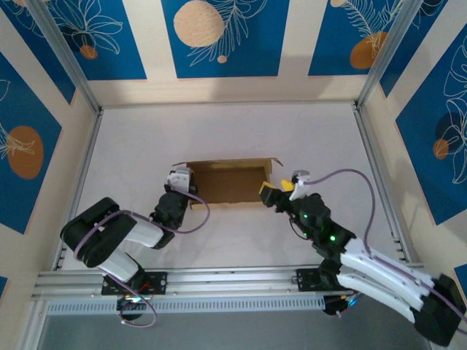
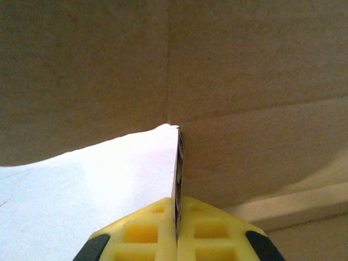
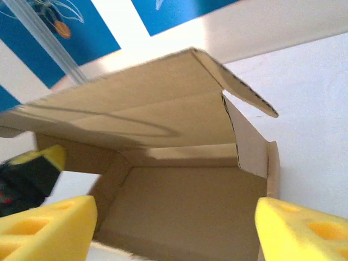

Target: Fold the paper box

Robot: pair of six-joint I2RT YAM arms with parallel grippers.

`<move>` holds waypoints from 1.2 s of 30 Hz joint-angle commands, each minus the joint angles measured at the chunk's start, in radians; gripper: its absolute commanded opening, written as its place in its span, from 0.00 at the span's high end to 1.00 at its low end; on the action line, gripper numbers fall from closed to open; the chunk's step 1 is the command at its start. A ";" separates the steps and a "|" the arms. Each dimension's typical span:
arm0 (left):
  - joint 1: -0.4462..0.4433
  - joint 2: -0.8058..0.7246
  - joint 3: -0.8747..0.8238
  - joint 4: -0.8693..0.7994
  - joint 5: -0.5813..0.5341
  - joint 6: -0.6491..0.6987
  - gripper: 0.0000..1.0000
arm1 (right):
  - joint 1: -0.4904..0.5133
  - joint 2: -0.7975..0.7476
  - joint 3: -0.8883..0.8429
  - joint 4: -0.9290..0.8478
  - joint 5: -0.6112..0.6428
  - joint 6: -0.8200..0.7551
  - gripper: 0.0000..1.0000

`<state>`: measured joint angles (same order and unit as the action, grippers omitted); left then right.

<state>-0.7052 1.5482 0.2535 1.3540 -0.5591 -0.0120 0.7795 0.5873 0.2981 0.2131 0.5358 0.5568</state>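
Observation:
The paper box (image 1: 230, 182) is a plain brown cardboard tray standing in the middle of the white table, its walls raised and its lid flap (image 3: 163, 103) tilted up at the back. My left gripper (image 1: 182, 184) is at the box's left end. In the left wrist view its yellow fingers (image 2: 147, 234) are shut on the thin edge of a cardboard wall (image 2: 179, 163). My right gripper (image 1: 279, 192) stands open at the box's right end. Its yellow fingers (image 3: 49, 225) are wide apart, with the box's inside (image 3: 185, 212) just ahead of them and nothing gripped.
Aluminium rails (image 1: 219, 281) run along the near edge and up both sides of the white table (image 1: 233, 131). Blue patterned wall panels (image 1: 219, 36) close the cell at the back and sides. Purple cables (image 1: 357, 179) loop off both arms.

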 commanded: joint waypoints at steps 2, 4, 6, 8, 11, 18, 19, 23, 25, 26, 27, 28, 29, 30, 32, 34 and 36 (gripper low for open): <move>-0.015 0.036 -0.004 -0.088 0.067 0.033 1.00 | -0.013 -0.168 0.112 -0.333 -0.040 0.112 0.30; -0.015 0.041 -0.003 -0.087 0.077 0.035 1.00 | -0.053 -0.113 0.291 -0.591 -0.048 0.134 0.36; -0.015 0.044 -0.003 -0.084 0.084 0.040 1.00 | -0.079 -0.012 0.436 -0.759 0.003 0.157 0.40; -0.015 0.045 -0.003 -0.084 0.086 0.043 1.00 | -0.088 0.086 0.541 -0.822 0.019 0.137 0.42; -0.015 0.046 0.000 -0.084 0.095 0.046 1.00 | -0.154 0.280 0.749 -0.957 -0.078 0.146 0.44; -0.016 0.052 0.012 -0.112 0.154 0.054 1.00 | -0.222 0.640 1.026 -1.059 -0.124 0.080 0.38; -0.016 0.050 0.012 -0.120 0.160 0.055 1.00 | -0.229 0.676 1.040 -1.061 -0.131 0.079 0.38; -0.016 0.055 0.009 -0.116 0.162 0.055 1.00 | -0.225 0.771 1.041 -1.067 -0.150 0.089 0.38; -0.017 0.056 0.009 -0.119 0.181 0.045 0.98 | -0.212 0.780 0.995 -1.041 -0.144 0.094 0.38; -0.017 0.055 0.007 -0.121 0.191 0.039 0.95 | -0.209 0.776 0.972 -1.027 -0.140 0.100 0.38; -0.018 0.051 0.006 -0.125 0.203 0.033 0.92 | -0.210 0.771 0.945 -1.008 -0.141 0.105 0.38; -0.021 0.044 0.004 -0.134 0.207 0.025 0.87 | -0.211 0.767 0.921 -0.992 -0.141 0.110 0.38; -0.022 0.033 0.003 -0.146 0.211 0.018 0.82 | -0.213 0.765 0.908 -0.985 -0.138 0.112 0.38; -0.027 0.018 0.001 -0.162 0.214 0.013 0.76 | -0.214 0.763 0.896 -0.981 -0.131 0.114 0.39; -0.034 -0.026 0.001 -0.220 0.217 -0.003 0.66 | -0.217 0.756 0.878 -0.965 -0.127 0.117 0.39; -0.043 -0.087 0.004 -0.296 0.244 -0.022 0.59 | -0.226 0.752 0.867 -0.956 -0.134 0.121 0.39; -0.050 -0.156 0.017 -0.403 0.310 -0.032 0.54 | -0.235 0.749 0.860 -0.944 -0.145 0.125 0.39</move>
<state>-0.7380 1.4704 0.2607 1.0885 -0.3378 -0.0162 0.5552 1.3663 1.1679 -0.7639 0.4133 0.6640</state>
